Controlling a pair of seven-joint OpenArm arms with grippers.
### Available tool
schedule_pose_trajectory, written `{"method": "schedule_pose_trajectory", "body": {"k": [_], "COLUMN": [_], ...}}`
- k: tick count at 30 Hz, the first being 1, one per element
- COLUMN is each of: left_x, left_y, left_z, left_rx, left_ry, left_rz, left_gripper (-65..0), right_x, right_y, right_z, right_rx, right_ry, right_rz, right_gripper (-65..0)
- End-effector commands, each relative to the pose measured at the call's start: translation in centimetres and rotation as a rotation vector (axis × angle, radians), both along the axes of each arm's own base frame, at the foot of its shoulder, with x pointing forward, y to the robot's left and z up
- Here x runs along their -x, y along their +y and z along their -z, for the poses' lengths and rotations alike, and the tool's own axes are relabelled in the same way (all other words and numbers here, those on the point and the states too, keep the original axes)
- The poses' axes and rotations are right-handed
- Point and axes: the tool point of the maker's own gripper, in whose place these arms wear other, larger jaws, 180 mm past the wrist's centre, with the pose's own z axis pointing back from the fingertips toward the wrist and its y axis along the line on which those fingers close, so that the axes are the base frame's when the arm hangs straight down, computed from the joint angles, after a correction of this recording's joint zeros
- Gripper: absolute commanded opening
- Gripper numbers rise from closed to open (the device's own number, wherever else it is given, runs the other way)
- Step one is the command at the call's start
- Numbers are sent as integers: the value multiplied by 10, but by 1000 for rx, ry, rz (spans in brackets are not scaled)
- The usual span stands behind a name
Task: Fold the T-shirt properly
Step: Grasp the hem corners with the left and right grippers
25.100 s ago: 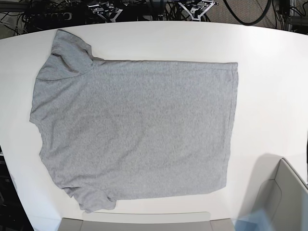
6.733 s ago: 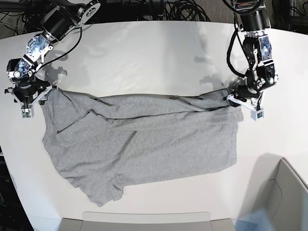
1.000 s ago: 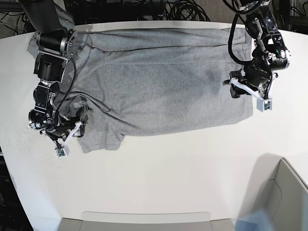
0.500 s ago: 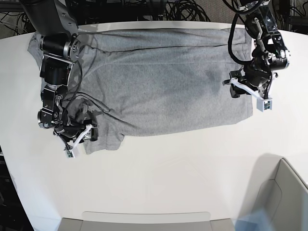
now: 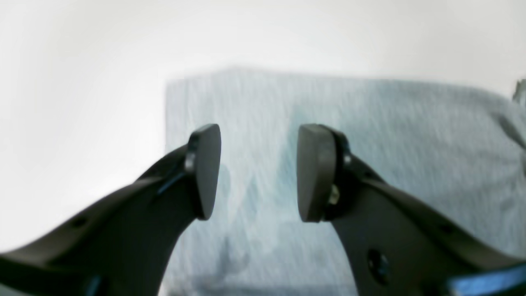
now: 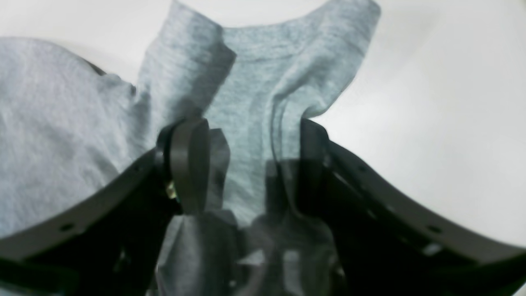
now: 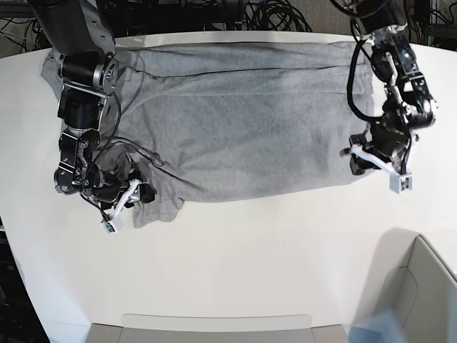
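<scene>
One T-shirt point(image 7: 235, 121) is lying spread across the far half of the white table point(image 7: 271, 264), its plain heather-grey side facing up, with no lettering showing. Its long edge is running along the table's far side, and a rumpled sleeve is hanging toward the near left of the base view.

Two arms are working over it. The right gripper point(image 7: 125, 200) is sitting at that rumpled sleeve, at the shirt's lower left corner in the base view. In the right wrist view, the right gripper point(image 6: 246, 164) is standing with its jaws apart and a bunched fold of the grey fabric point(image 6: 254, 107) rising between the two fingers point(image 6: 187, 164); the cloth is draping against both fingers, so the jaws are straddling the fold at a moderate width and are not pinched closed on it.

The left gripper point(image 7: 375, 166) is hovering at the shirt's right-hand edge in the base view, near the lower corner of the hem. In the left wrist view, the left gripper point(image 5: 258, 172) is spread moderately wide with nothing between its two dark pads point(image 5: 205, 168); the square corner of the shirt point(image 5: 328, 164) is lying flat beyond and beneath them, blurred, with bare table to the left and beyond.
</scene>
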Motion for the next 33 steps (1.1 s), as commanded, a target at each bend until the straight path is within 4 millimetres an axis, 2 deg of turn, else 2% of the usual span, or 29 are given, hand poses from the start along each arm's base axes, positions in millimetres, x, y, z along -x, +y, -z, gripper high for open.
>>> {"method": "schedule_pose_trajectory", "body": {"k": [1, 4, 7, 11, 15, 19, 27, 33], "left_x": [-16, -42, -53, -54, -44, -40, -34, -39], "left_y": [13, 43, 67, 83, 95, 87, 75, 52], "left_z": [-9, -3, 11, 32, 51, 61, 82, 94], "left_rx": [-14, -7, 0, -23, -36, -62, -17, 45], "left_ry": [-36, -9, 37, 95, 134, 165, 172, 157], "left_rz": [-23, -69, -95, 11, 71, 180, 257, 262], "left_gripper": [-339, -298, -278, -278, -278, -278, -278, -278], "right_x": [10, 10, 11, 11, 12, 12, 12, 12], "right_y": [-17, -19, -29, -31, -39, -41, -43, -42], "right_z": [9, 9, 8, 8, 7, 7, 7, 7], "right_rx": [88, 91, 105, 109, 120, 123, 128, 126], "right_ry": [73, 73, 74, 74, 74, 75, 75, 75], "right_rz": [-11, -9, 0, 3, 10, 11, 12, 11], "right_gripper": [-326, -326, -326, -326, -326, -326, -326, -326]}}
